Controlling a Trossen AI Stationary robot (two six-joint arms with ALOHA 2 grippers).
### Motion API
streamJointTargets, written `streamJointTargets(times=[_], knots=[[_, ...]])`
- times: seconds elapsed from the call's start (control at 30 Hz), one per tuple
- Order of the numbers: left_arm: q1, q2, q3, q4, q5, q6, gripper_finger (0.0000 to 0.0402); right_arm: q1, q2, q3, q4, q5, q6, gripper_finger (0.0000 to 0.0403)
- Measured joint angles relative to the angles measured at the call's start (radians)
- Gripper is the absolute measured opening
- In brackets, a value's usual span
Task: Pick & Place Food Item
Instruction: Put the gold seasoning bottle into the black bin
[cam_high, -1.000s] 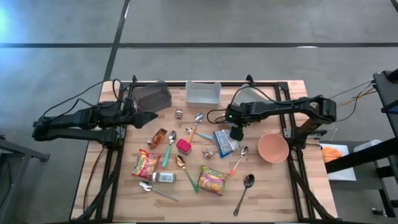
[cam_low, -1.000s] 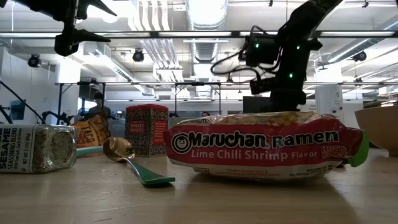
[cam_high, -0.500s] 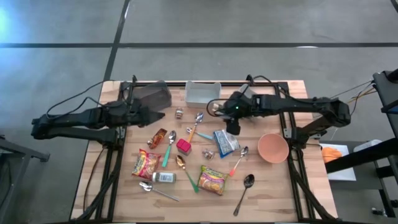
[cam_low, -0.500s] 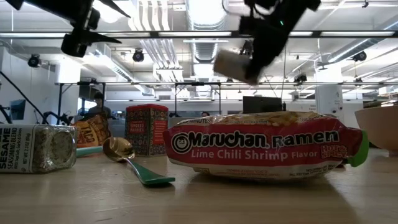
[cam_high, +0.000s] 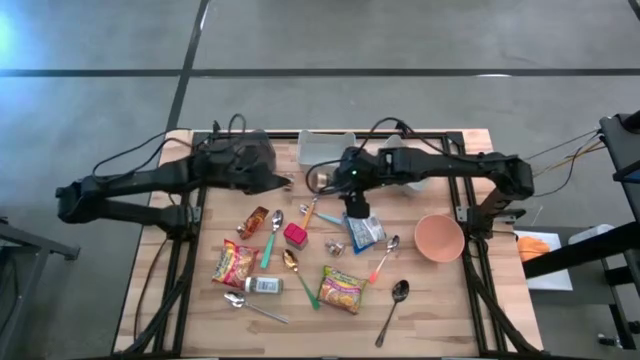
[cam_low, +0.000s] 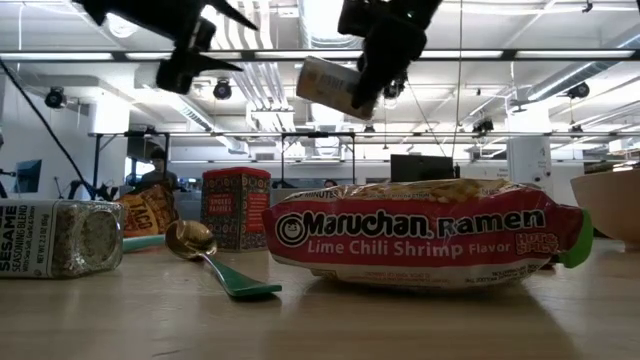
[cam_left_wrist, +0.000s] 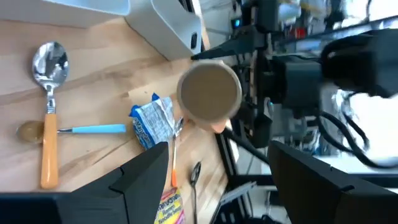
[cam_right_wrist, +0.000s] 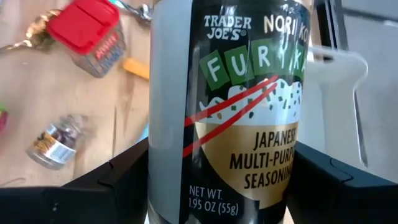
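My right gripper (cam_high: 342, 183) is shut on a Trader Joe's furikake seasoning jar (cam_right_wrist: 227, 106) and holds it high over the middle of the table's far half. In the low view the jar (cam_low: 335, 87) hangs tilted above the ramen packet (cam_low: 425, 235). My left gripper (cam_high: 276, 181) stands open just left of the jar with nothing between its fingers. In the left wrist view the jar's round brown end (cam_left_wrist: 209, 93) faces that gripper. My right gripper pinches the jar between its two fingers, one on each opposite side of the labelled body (cam_right_wrist: 158, 155), toward the label's lower edge. The fingers (cam_right_wrist: 118, 183) slant down from above. The jar is lifted clear of the table and tilted.
A white bin (cam_high: 327, 148) and a dark container (cam_high: 246, 152) stand at the far edge. A pink bowl (cam_high: 438, 237) is at the right. Below lie two ramen packets (cam_high: 341, 290), a blue packet (cam_high: 362, 230), a red-lidded jar (cam_high: 295, 235), a sesame jar (cam_high: 264, 285) and several spoons.
My right gripper has risen with the jar from beside the blue packet, gone toward the table's left and far edge, and rolled; the jar is lifted clear and tilted. My left gripper has gone toward the table's right, nearer the jar, staying open.
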Motion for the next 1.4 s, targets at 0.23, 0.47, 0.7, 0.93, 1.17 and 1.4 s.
streamJointTargets(times=[0.23, 0.47, 0.7, 0.93, 1.17, 1.4], knots=[[0.019, 0.159, 0.100, 0.000, 0.083, 0.063, 0.0278, 0.020, 0.022, 0.041, 0.006, -0.003, -0.017, 0.0274], [0.019, 0.282, 0.198, -0.003, 0.162, 0.091, 0.0278, 0.022, 0.020, 0.041, 0.006, -0.001, 0.009, 0.0274], [0.020, 0.353, 0.238, -0.013, 0.161, 0.088, 0.0278, 0.048, 0.020, 0.037, -0.021, 0.067, 0.021, 0.0274], [0.022, 0.333, 0.238, -0.046, 0.162, 0.088, 0.0278, 0.054, 0.020, 0.037, -0.011, 0.095, 0.020, 0.0274], [0.044, 0.265, 0.236, -0.077, 0.147, 0.119, 0.0278, 0.054, 0.018, 0.039, 0.002, 0.094, 0.023, 0.0274], [0.052, 0.255, 0.236, -0.106, 0.102, 0.051, 0.0278, 0.054, 0.018, 0.039, -0.006, 0.094, 0.024, 0.0274]])
